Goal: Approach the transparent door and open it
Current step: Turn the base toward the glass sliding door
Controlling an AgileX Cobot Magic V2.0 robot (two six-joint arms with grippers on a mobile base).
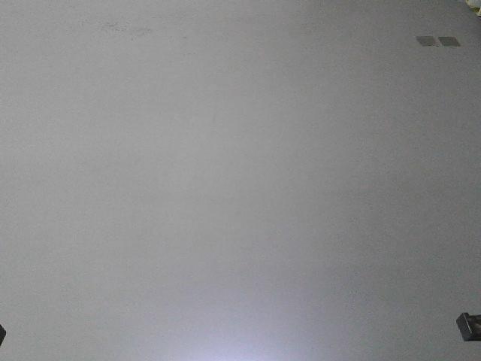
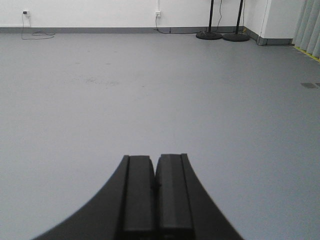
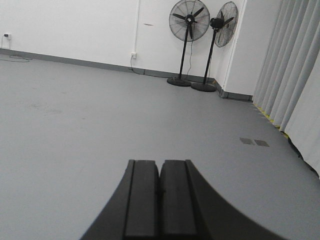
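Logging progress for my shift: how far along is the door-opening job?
Done: nothing visible. In hand: nothing; left gripper and right gripper are shut and empty over grey floor. Left: no transparent door is in view, so finding, reaching and opening it remain.

The left gripper (image 2: 155,161) fills the near bottom centre, its two black fingers (image 2: 139,195) pressed flat together with nothing between them. Beyond it a bare grey floor (image 2: 150,100) runs to a far white wall (image 2: 100,12) with a grey skirting (image 2: 100,30). A wall socket (image 2: 26,12) at far left trails a cable (image 2: 37,35). Two black round stand bases (image 2: 209,35) sit side by side at far right, near pale curtain folds (image 2: 310,25).
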